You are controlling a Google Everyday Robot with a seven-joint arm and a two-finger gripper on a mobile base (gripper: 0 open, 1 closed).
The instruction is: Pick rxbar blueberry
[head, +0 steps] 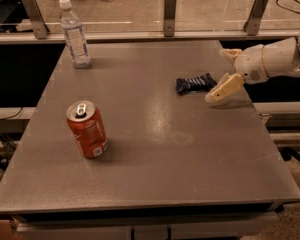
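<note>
The cream two-finger gripper was seen at the right edge of the grey rectangular worktop, its fingers spread apart with nothing held between them. The small, flat, dark navy-blue rxbar blueberry wrapper was laid on the worktop just left of the gripper's lower finger; contact could not be determined. An upright orange-red soda can was placed well to the gripper's left, and a clear plastic water bottle farther left and behind.

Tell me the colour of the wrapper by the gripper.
Flat crinkled snack-bar wrapper: dark navy blue, camera view; gripper beside it.
</note>
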